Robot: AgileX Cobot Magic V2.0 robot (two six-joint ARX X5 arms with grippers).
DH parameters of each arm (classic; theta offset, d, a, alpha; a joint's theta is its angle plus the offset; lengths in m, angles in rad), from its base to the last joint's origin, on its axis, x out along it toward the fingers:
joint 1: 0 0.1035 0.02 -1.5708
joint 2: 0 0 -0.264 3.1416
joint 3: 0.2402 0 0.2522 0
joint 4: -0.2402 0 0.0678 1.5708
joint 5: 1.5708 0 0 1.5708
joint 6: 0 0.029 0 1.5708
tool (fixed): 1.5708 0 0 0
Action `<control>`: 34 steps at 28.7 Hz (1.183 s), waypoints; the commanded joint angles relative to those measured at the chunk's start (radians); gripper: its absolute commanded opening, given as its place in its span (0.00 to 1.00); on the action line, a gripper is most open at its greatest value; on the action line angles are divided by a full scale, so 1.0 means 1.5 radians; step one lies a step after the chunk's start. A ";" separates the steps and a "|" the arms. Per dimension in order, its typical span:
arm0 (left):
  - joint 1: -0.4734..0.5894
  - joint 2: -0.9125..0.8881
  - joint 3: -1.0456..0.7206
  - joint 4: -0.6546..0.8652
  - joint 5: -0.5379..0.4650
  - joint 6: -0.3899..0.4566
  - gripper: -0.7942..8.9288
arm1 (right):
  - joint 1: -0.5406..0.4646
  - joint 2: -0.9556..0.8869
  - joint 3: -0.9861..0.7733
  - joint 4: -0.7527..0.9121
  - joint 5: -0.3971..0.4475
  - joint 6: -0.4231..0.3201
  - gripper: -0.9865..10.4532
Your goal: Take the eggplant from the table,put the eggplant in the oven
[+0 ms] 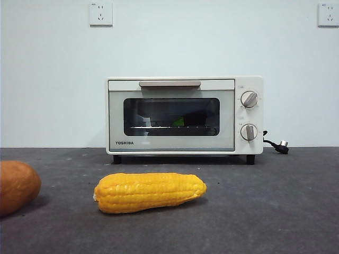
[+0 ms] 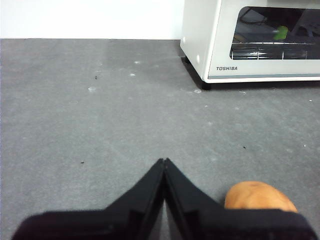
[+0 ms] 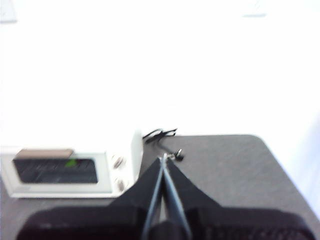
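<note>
The cream-white oven (image 1: 184,115) stands at the back of the table (image 1: 275,201) with its door closed. Through the glass a dark shape with a bright green cap, the eggplant (image 1: 179,121), lies on the wire rack; the green cap also shows in the left wrist view (image 2: 281,33) and the right wrist view (image 3: 71,162). My left gripper (image 2: 164,161) is shut and empty, low over the table left of the oven (image 2: 250,40). My right gripper (image 3: 163,157) is shut and empty, raised high to the right of the oven (image 3: 67,172). Neither gripper appears in the front view.
A yellow corn cob (image 1: 150,192) lies on the table in front of the oven. A round orange-brown potato-like thing (image 1: 16,186) sits at the front left, beside my left gripper (image 2: 257,196). The oven's black power cord and plug (image 1: 278,145) lie at its right.
</note>
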 commanded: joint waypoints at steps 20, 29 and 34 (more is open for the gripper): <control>0.002 0.000 -0.006 0.007 0.000 -0.004 0.08 | -0.049 -0.203 -0.566 0.411 0.001 -0.007 0.08; 0.002 0.001 -0.006 0.007 0.000 -0.004 0.08 | -0.049 -0.283 -0.733 0.499 0.001 -0.005 0.08; 0.002 0.007 -0.006 0.007 0.000 -0.004 0.08 | -0.049 -0.283 -0.763 0.505 0.001 -0.005 0.08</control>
